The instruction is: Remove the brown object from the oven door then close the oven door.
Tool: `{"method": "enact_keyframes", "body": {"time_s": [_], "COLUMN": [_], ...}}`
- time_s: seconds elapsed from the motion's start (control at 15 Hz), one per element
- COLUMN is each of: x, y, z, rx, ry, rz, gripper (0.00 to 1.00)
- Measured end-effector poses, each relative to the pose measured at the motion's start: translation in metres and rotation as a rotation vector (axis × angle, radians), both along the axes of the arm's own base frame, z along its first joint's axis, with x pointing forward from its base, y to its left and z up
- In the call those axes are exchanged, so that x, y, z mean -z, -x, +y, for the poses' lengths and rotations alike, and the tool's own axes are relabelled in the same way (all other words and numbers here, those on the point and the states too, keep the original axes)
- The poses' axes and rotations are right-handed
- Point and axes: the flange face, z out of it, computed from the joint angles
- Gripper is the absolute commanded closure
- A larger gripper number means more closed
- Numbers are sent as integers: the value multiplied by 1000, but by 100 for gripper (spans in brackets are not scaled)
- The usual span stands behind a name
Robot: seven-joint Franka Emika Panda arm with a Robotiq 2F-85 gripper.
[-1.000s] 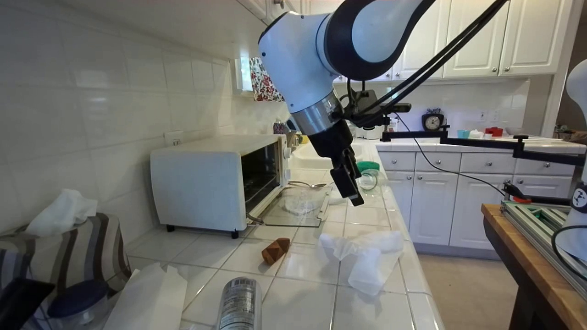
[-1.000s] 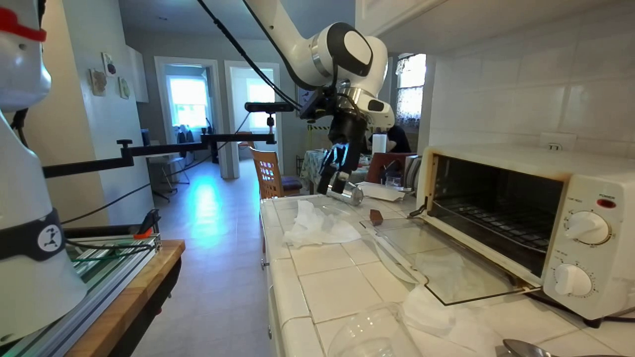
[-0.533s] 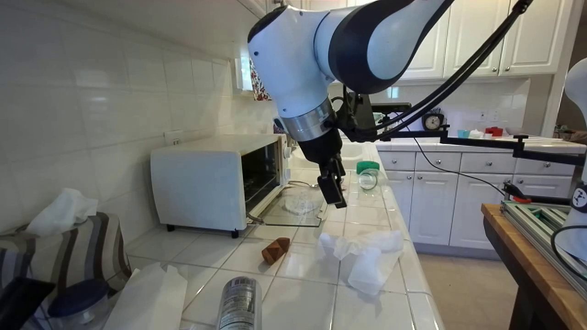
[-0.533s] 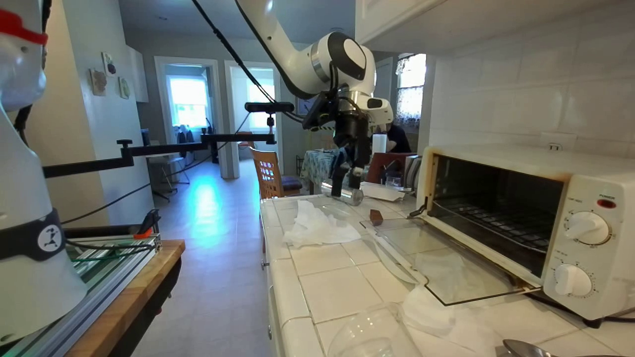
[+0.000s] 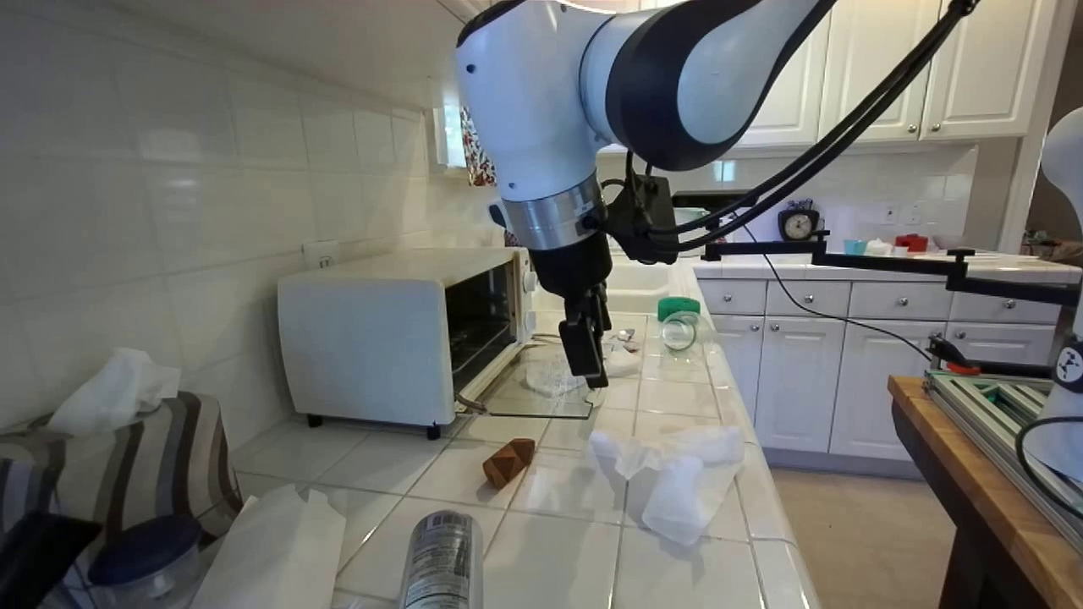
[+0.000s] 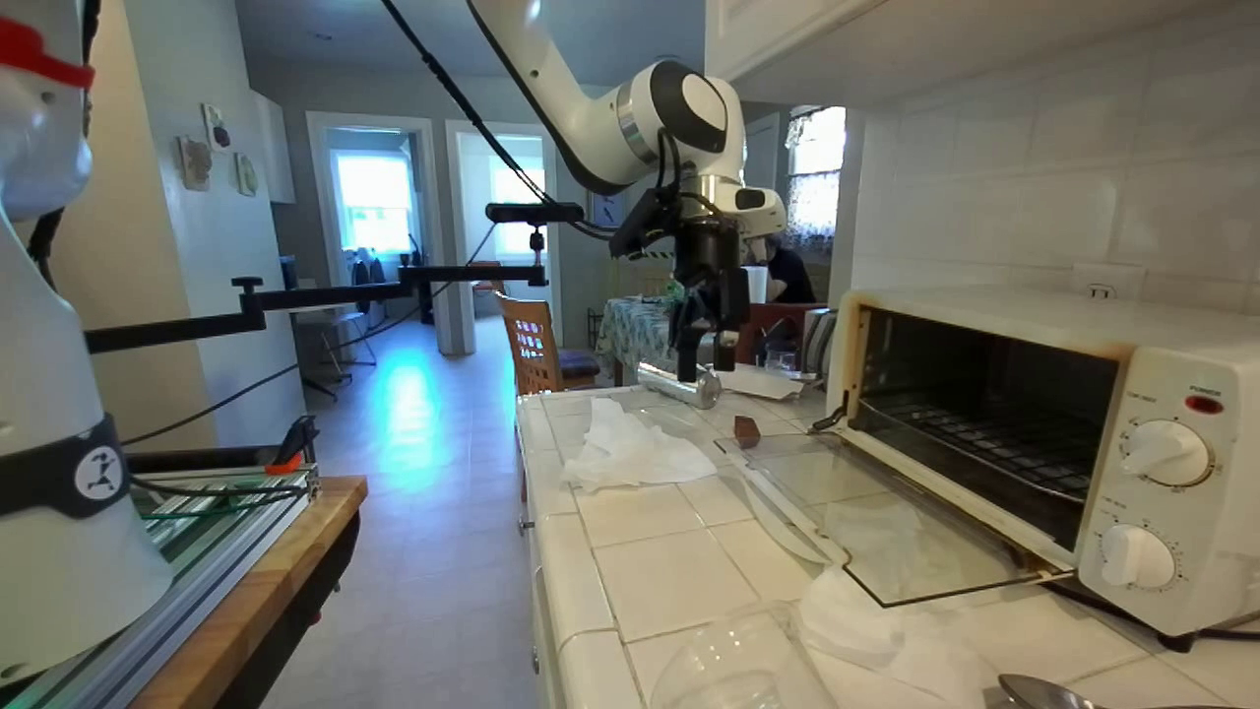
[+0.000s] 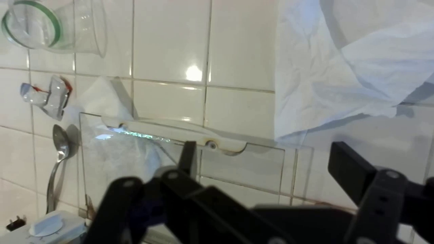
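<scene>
1. Toaster oven (image 5: 364,347): one, white, boxy, mouth exposed. May shift under force, so the closing push should be gentle.
2. Can (image 5: 442,558): one, metal, lying on its side on the tiled counter (image 5: 558,550). No part in the task.
3. Brown object (image 5: 508,463): one, faceted, resting on tile near the oven door (image 5: 526,403) but apart from it. Removal judged complete; best left untouched.
4. Oven door: one, glass, lowered flat in front of the toaster oven. Closing it is judged the step in hand.
5. White wrapping (image 7: 125,156): crumpled, at the oven door; whether under or upon the glass cannot be told. To be watched, lest it ride up with the panel.
6. Gripper (image 7: 266,159): one, black, fingers (image 7: 349,169) spread wide, nothing held; hangs above the oven door's outer edge, not touching it. Advised: descend beside the handle strip (image 7: 166,131), work one fingertip beneath it near its middle, lift slowly along the door's arc, then push from the outer face until seated. Bringing the fingers closer together beforehand would likely ease entry. Bare glass edges to be avoided.
7. White sheet (image 5: 685,495): thin, rumpled, on the counter near the oven door's corner. Liable to be dragged by a low approach.
</scene>
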Motion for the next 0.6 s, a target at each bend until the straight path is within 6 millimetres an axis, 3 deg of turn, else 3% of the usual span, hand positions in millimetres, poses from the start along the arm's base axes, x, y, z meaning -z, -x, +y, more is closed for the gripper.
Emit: {"method": "enact_keyframes", "body": {"time_s": [0.27,0.6], "x": [8,15], "y": [-1,-8], "z": [-7,1], "rx": [-43,-136], "ry": [89,203], "rz": [10,-33], "gripper": [0,0]}}
